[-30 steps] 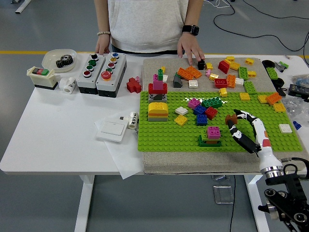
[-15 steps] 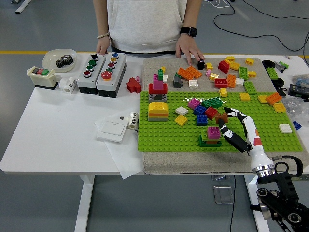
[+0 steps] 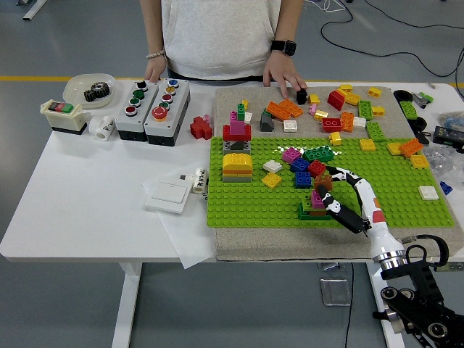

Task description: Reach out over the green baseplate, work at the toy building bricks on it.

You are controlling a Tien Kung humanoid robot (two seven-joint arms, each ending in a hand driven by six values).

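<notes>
Room: grey floor w/ yellow tape line, cables at 1 o'clock; white table [image 3: 94, 210] fills the view.
Baseplate: green baseplate [image 3: 391, 210] on a beige mat [image 3: 290, 246], right half of table, 3–4 o'clock from centre.
Bricks on plate: yellow-orange stack [image 3: 237, 167] at plate's 9 o'clock; blue/red/green cluster [image 3: 308, 165] mid-plate; pink brick on a green base [image 3: 317, 204] near plate's 6 o'clock edge; white tile [image 3: 428, 193] at 3 o'clock. Loose bricks lie on the mat at 12.
Right hand: right hand [image 3: 339, 197] comes in from 5 o'clock; fingers curled in a pincer round a brown brick, thumb side low, index arched over. Touching or just short of the pink/green piece — can't tell for sure.
Change: vs 1 s ago, hand has slid toward 9–10 o'clock across the plate, bringing the held brown brick up to the pink/green piece.
Meaning: approach looks done; pressing the brick onto that piece is prob. the next step. Other bricks haven't shifted.
Left hand: not in view.
Person: stands at 12 o'clock, one hand [image 3: 286, 76] resting on the mat by the loose bricks, other hand [image 3: 154, 70] at the table's far edge by the button boxes [image 3: 153, 109].
</notes>
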